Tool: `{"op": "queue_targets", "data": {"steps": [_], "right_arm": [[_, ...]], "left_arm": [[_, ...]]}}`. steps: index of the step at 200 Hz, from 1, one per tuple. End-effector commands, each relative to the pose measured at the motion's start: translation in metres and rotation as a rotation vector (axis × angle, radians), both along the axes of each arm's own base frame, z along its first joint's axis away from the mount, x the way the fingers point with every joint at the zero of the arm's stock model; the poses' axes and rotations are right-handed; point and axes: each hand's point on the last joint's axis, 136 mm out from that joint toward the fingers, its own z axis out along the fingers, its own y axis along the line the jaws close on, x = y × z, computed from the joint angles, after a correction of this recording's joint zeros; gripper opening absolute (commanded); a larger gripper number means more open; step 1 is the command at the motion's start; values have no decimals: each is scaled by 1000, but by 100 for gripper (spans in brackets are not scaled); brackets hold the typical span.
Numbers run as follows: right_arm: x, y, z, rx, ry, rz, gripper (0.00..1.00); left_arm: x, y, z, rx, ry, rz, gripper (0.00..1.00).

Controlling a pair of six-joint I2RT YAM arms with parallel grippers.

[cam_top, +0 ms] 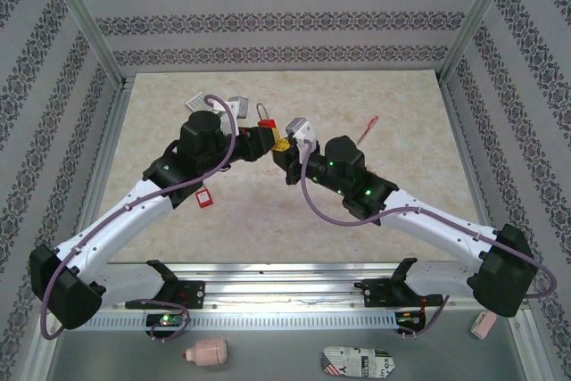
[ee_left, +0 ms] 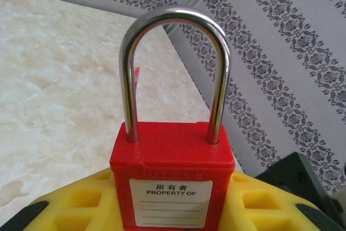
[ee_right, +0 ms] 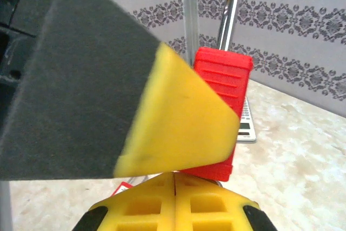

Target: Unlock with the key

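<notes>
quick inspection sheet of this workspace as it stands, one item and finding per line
surface: pale marbled tabletop, no spills seen
job's things: red padlock, shackle closed; key hidden or too small to tell
clutter: second small padlock, red pen, grey items on the table
hands: left hand shut on the red padlock; right hand shut, close to it
cables: purple cable along each arm
surroundings: patterned walls, metal frame posts, pink bottle at the near edge

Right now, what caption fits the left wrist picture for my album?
The left gripper holds a red padlock upright, its silver loop shut, above the pale table.
</notes>
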Motion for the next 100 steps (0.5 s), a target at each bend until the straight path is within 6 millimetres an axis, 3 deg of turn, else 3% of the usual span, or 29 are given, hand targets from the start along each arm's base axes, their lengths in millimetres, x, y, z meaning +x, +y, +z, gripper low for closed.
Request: {"op": "queue_targets", "data": {"steps": [1, 100], "right_arm": [[13, -16, -16, 24, 93, -43, 0], [25, -31, -15, 189, 261, 27, 0]], "left_arm": [[-33, -16, 52, -134, -126, -158, 0], [-59, -20, 77, -235, -264, -281, 0]]}}
